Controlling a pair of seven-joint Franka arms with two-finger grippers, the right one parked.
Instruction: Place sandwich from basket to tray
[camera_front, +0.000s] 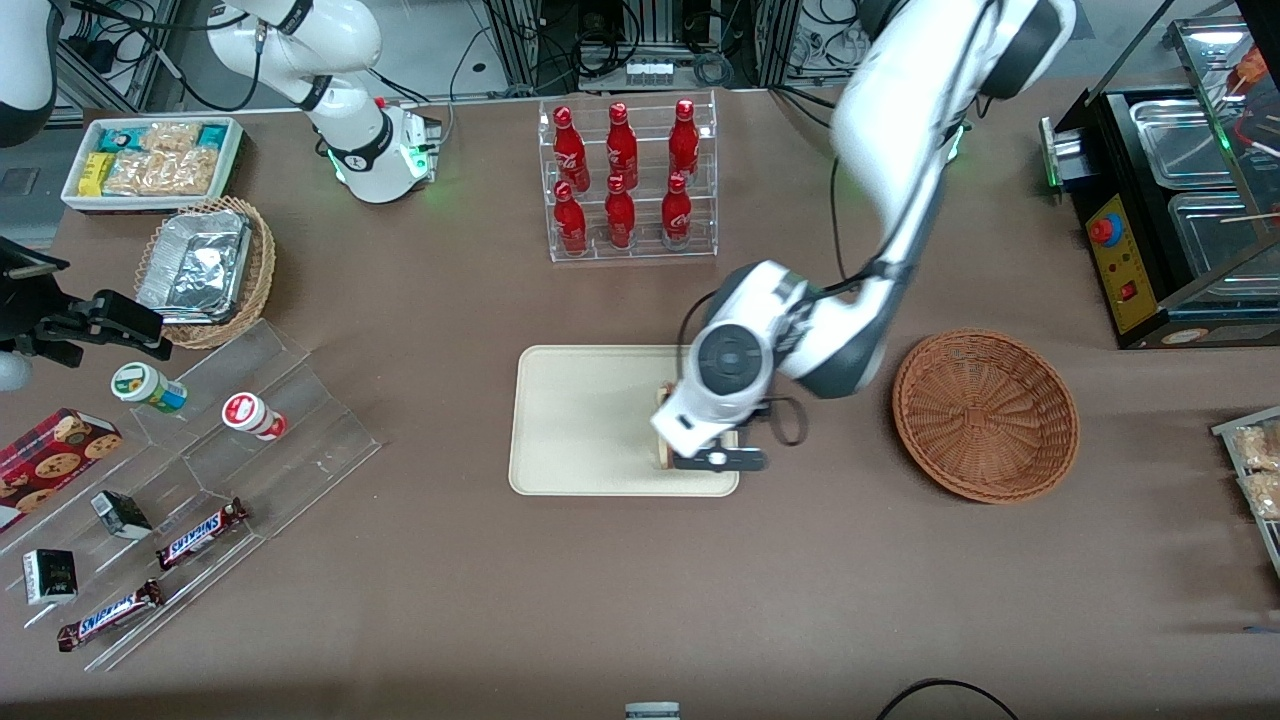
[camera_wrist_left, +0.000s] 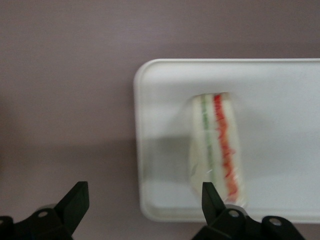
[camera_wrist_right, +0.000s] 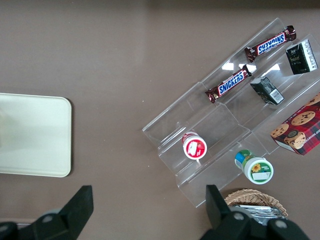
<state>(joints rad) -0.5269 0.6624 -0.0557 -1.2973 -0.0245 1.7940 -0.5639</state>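
The sandwich (camera_wrist_left: 217, 145), a pale wedge with red and green filling lines, lies on the cream tray (camera_wrist_left: 280, 90) close to one short rim. My left gripper (camera_wrist_left: 145, 190) is open and empty, hovering over that rim, with one fingertip over the sandwich's end and the other over bare table. In the front view the gripper (camera_front: 705, 455) is above the tray (camera_front: 580, 420) at the end nearest the reddish-brown wicker basket (camera_front: 985, 415), and the wrist hides most of the sandwich. Nothing shows in the basket.
A clear rack of red bottles (camera_front: 630, 180) stands farther from the front camera than the tray. Clear display steps with snacks (camera_front: 250, 420), a tan basket of foil trays (camera_front: 205, 260) and a white snack bin (camera_front: 150, 160) lie toward the parked arm's end. A black appliance (camera_front: 1170, 200) stands toward the working arm's end.
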